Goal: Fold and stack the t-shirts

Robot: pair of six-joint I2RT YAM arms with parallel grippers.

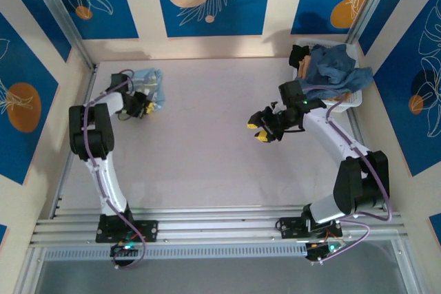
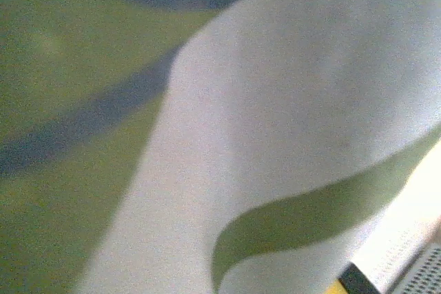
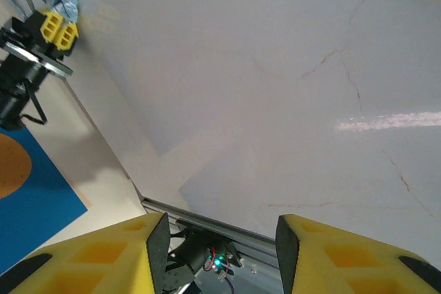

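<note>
We find our spread right gripper (image 1: 258, 131) nearer the dusty-blue t-shirt (image 1: 336, 67) heaped beyond it in the basket (image 1: 351, 101); the left gripper (image 1: 142, 107) is nearly closed.

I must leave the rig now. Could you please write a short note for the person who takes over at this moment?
Left tool: at the near edge of the pale sky-blue cloth t-shirt, far left of the table; its jaws are nearly closed.
Right tool: open, empty, over the bare table right of the middle.
Darker dusty blue cloth t-shirt: heaped in the white plastic slatted basket, far right corner.
Done: the pale shirt lies out on the table, bunched small; a neat fold is not confirmed.
Left: take out the darker shirt, fold it, stack the two.
</note>
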